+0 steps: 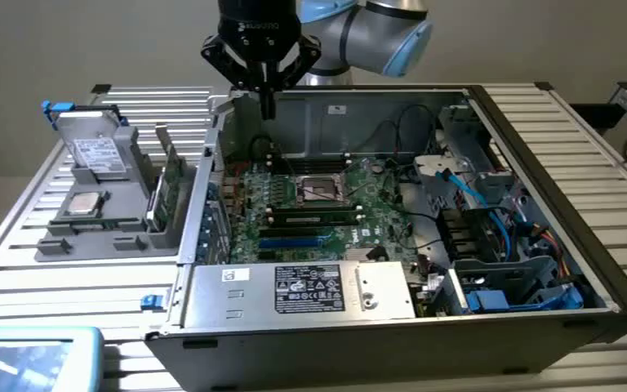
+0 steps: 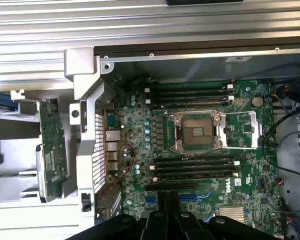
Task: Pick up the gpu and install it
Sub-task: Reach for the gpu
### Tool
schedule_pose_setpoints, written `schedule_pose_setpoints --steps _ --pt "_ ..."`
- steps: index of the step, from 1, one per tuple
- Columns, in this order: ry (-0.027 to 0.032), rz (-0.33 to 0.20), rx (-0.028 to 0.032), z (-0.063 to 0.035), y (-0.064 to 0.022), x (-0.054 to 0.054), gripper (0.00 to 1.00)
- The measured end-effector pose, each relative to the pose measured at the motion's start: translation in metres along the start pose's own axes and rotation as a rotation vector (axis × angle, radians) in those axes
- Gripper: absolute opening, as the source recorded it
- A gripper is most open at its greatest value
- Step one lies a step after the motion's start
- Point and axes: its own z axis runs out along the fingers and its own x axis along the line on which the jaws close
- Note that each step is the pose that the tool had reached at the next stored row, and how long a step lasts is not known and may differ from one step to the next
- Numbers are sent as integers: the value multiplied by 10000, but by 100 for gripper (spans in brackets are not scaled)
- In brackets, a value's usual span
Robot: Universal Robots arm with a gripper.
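Jaws: fully shut, tips together, nothing held. My position: above open computer case [image 1: 401, 351], over motherboard [image 1: 251, 222] [image 2: 250, 167] by memory and card slots; CPU socket [image 1: 319, 189] [image 2: 197, 131] in clear sight in wrist view.

gpu [image 1: 170, 192] [image 2: 52, 150]: standing on edge in grey holder [image 1: 85, 237], green face showing, on counter [image 1: 52, 282] just outside case wall at exterior view's left. Well apart from my jaws, no contact. Hard drive [image 1: 95, 151] in same holder, beyond gpu.

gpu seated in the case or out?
Out: the gpu stands on edge in the grey holder beside the case.
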Motion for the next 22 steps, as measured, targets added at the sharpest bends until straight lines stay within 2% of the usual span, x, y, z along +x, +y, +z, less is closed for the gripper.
schedule_pose_setpoints --steps 14,17,22 --pt "-1 0 0 0 0 2 12" --pt "-12 -1 0 -2 -4 75 12" --pt "-38 -1 -3 -6 -18 286 12"
